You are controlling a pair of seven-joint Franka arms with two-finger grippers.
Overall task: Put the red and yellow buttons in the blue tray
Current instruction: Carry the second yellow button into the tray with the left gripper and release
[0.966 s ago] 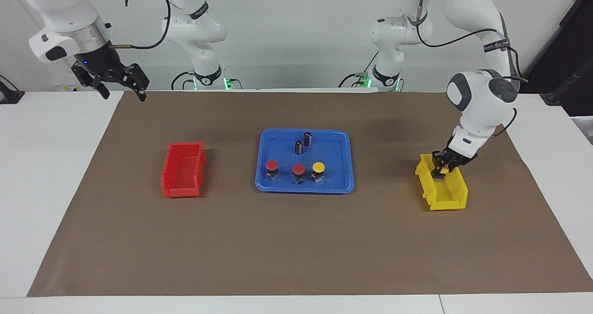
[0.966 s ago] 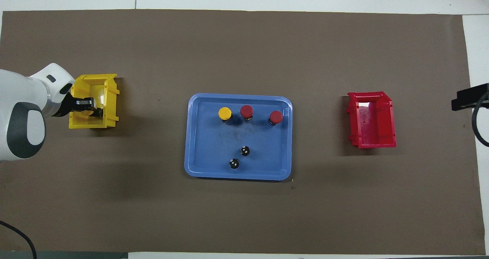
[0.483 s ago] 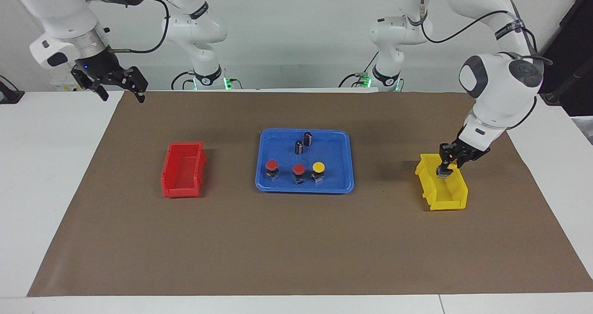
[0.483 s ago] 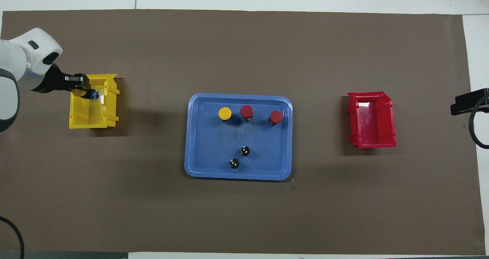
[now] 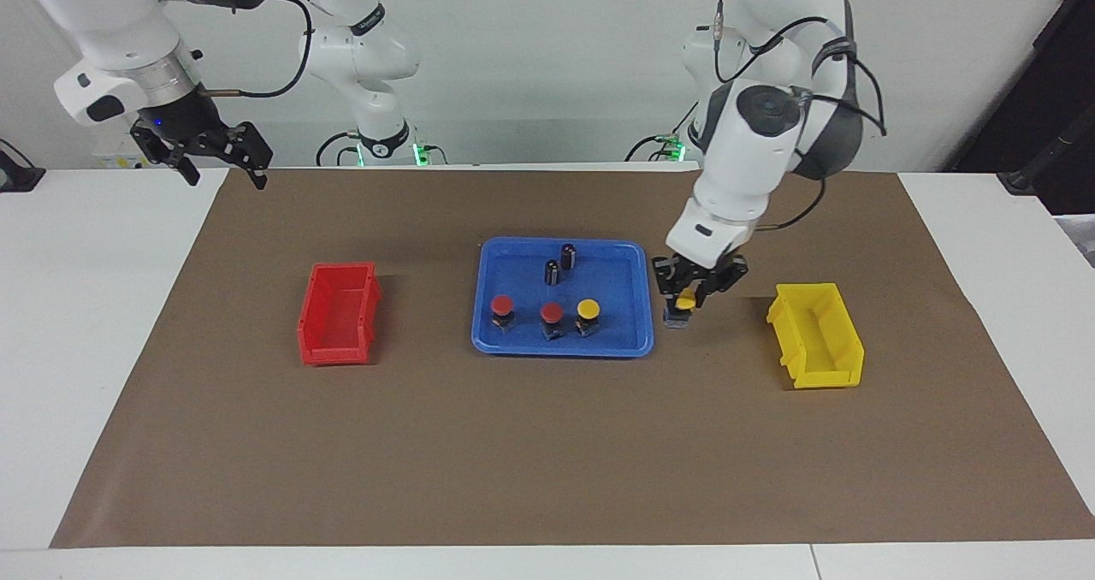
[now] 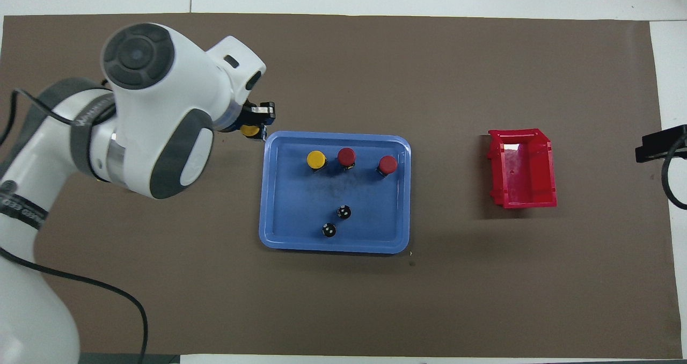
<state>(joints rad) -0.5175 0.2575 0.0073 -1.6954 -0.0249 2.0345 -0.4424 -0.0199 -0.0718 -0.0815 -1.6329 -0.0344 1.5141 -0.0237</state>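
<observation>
The blue tray lies mid-table and holds two red buttons and one yellow button, plus two dark cylinders. In the overhead view the red caps and the yellow cap stand in a row. My left gripper is shut on a second yellow button, held in the air just outside the tray's edge toward the left arm's end. My right gripper waits open, raised over the right arm's end of the table.
A yellow bin stands toward the left arm's end; the left arm hides it in the overhead view. A red bin stands toward the right arm's end. Brown paper covers the table.
My left gripper lifted the yellow button out of the yellow bin and carried it across to the blue tray's edge. The right arm has barely moved.
</observation>
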